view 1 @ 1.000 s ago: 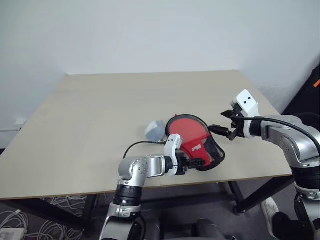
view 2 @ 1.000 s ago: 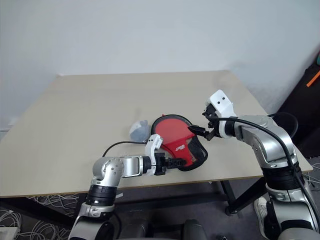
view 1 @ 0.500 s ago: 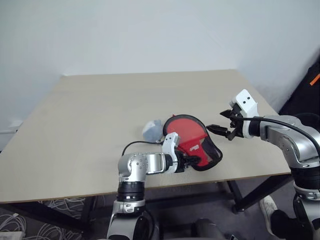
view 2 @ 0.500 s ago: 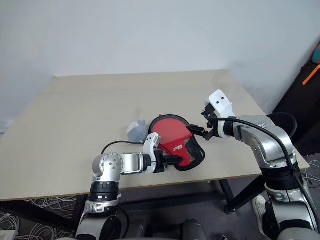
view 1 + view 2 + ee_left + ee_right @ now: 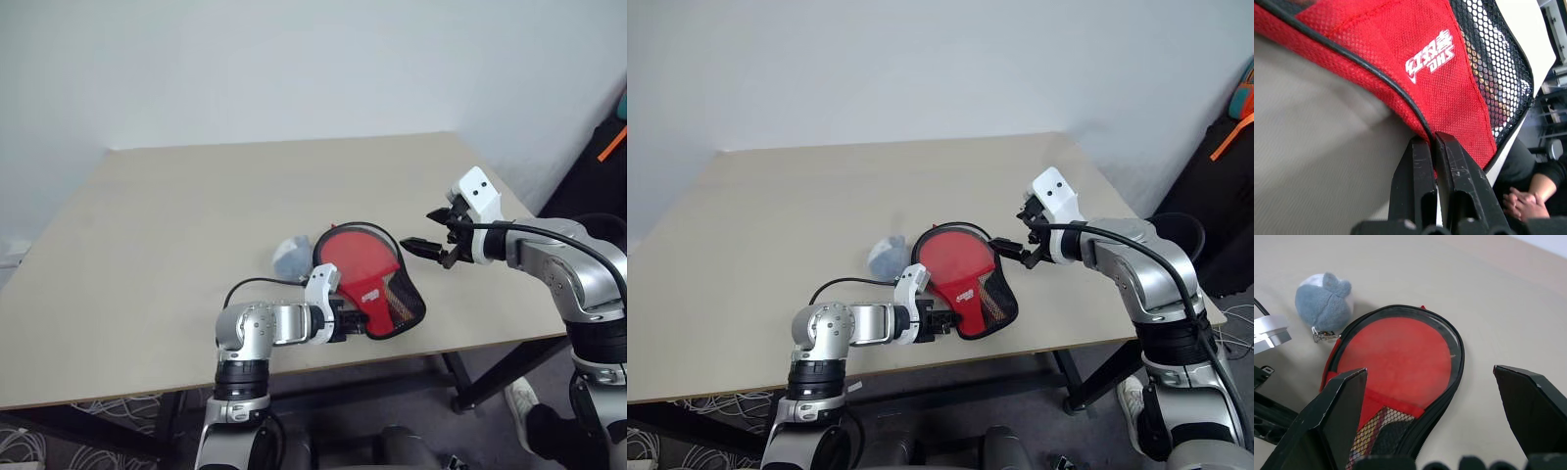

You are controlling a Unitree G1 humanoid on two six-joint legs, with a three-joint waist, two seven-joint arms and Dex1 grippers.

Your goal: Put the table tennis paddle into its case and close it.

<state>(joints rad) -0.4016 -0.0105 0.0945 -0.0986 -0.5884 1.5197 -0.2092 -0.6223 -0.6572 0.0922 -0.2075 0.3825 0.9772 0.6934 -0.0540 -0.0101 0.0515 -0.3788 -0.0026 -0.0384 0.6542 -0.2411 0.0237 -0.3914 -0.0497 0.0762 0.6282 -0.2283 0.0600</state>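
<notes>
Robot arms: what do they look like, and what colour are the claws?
Both arms are shiny silver metal with black joints. Each wrist carries a white block; the right one shows two small dark dots. Thin black cables loop along both arms. The left claw and the right claw each have two black fingers.

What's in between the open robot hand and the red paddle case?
Just bare table; the right wrist view shows it between the right gripper fingers and the case.

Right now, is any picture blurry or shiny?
Left wrist view: the table is a blurred grey smear, while the case logo stays sharp. Right wrist view: faint glare along the case's clear side. Head views: soft, even light.
</notes>
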